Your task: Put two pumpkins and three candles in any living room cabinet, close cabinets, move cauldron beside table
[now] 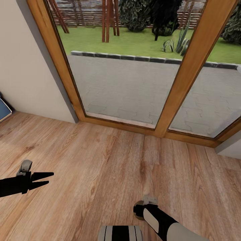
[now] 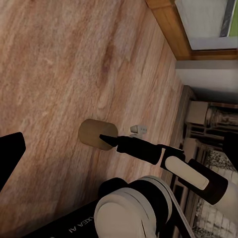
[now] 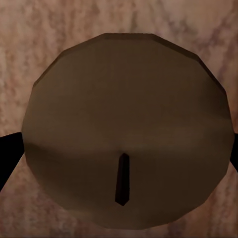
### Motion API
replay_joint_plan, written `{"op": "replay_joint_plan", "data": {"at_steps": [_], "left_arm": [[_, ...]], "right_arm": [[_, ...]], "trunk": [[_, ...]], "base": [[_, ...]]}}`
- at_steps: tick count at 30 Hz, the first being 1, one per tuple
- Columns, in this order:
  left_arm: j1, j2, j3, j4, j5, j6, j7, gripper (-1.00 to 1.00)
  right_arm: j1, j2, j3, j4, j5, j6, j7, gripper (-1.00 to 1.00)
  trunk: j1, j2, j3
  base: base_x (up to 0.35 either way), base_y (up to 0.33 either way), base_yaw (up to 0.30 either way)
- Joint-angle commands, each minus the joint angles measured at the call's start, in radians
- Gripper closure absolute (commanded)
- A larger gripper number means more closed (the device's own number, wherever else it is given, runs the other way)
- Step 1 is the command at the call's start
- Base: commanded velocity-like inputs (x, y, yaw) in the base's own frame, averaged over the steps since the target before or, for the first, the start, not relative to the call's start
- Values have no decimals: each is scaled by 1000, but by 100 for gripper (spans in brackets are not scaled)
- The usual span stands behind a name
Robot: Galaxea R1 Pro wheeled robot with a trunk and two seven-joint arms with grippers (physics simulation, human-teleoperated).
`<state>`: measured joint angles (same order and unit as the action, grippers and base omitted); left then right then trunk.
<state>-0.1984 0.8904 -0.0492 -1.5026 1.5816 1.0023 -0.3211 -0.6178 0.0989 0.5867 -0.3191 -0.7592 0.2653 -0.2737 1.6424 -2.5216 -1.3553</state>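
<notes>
Head view: left gripper (image 1: 45, 179) hangs free over wood floor (image 1: 100, 160) w/ fingers spread, nothing held; right gripper (image 1: 142, 209) reaches down onto a candle (image 1: 138, 206) by the glass door (image 1: 134, 77). Left wrist view: right fingertip (image 2: 106, 139) touches candle (image 2: 96, 134) standing on floor. Right wrist view: candle top (image 3: 126, 129) sits centred between dark fingers at both edges, prob. lined up for a pickup; can't tell if clenched.

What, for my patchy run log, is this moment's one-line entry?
right hand astride candle over wood floor | grip unconfirmed | left hand open, empty | window ahead
</notes>
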Motion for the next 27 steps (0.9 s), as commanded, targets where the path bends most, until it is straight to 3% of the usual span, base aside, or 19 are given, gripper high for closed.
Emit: {"op": "replay_joint_plan", "data": {"at_steps": [1,8,9,27], "left_arm": [[-1,1,-1,1,-6,1,-9,-100],[-1,1,-1,1,-6,1,-9,-100],[-1,1,-1,1,-6,1,-9,-100],[-1,1,-1,1,-6,1,-9,-100]], "right_arm": [[0,-1,9,-1,-11,3,-8,-100],[0,-2,9,-1,-11,3,-8,-100],[0,-2,9,0,-11,3,-8,100],[0,-2,9,0,-11,3,-9,100]], "trunk": [[0,0,-1],[0,0,-1],[0,0,-1],[-1,0,7]], "base": [[0,0,0],[0,0,0],[0,0,0],[0,0,0]]}}
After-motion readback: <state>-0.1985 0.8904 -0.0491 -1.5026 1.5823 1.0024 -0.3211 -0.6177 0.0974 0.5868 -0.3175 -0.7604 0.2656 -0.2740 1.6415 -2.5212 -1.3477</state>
